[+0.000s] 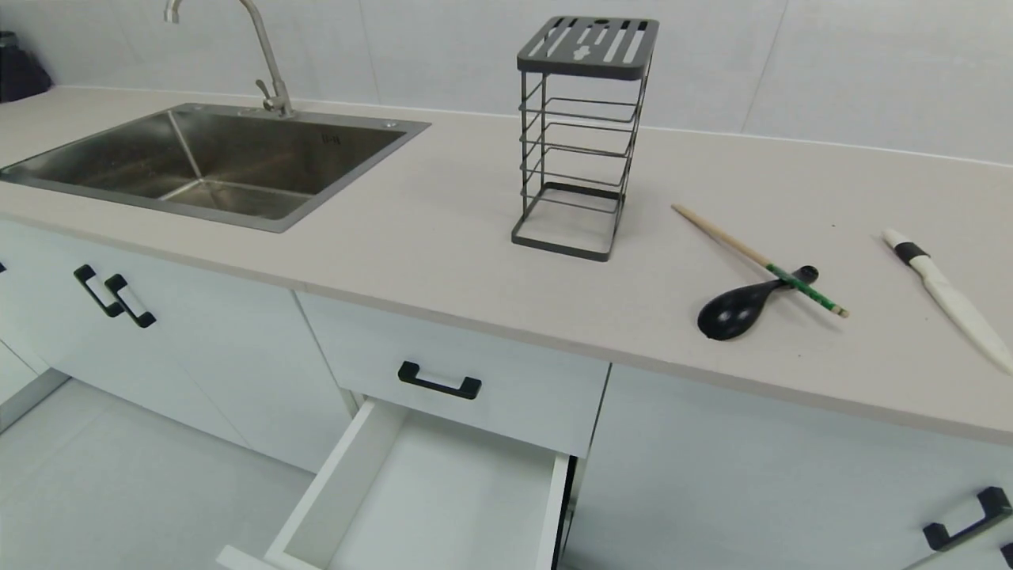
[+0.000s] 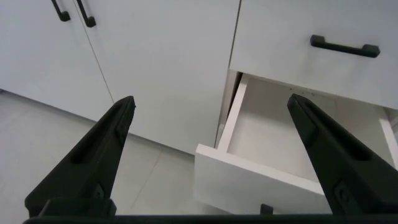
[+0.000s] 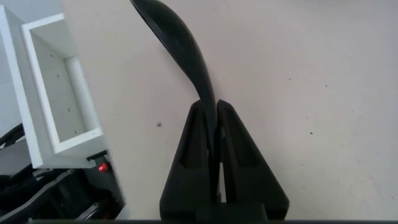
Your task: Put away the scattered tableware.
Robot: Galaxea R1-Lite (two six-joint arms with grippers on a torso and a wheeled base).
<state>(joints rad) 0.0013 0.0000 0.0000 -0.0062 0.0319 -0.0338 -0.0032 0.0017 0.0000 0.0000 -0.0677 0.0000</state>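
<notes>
Grips a black utensil in the right claw, jaws pinched tight on the thin handle, probably to leave the bowl free for lowering into storage. Holds it over the counter, long axis straight out from the claw, bowl foremost, with the open drawer in sight past the counter edge. Cannot tell whether it matches the spoon of the head view. There, at the right of the frame near the front edge, lies flat, bowl to lower left, handle tip to upper right. Across that handle and touching it, a chopstick, running from upper left to lower right, green-banded end at lower right; looks dropped rather than laid, in keeping with "scattered". Farther right and well apart, a white knife, banded end to upper left, other end off toward the lower-right frame edge. At upper centre, upright, a wire rack with a slotted top, likely meant to take such long pieces end-down. Low before the drawer, the left claw, spread wide and holding nothing. Judging by the pulled-out drawer, stands ready to receive tableware.
</notes>
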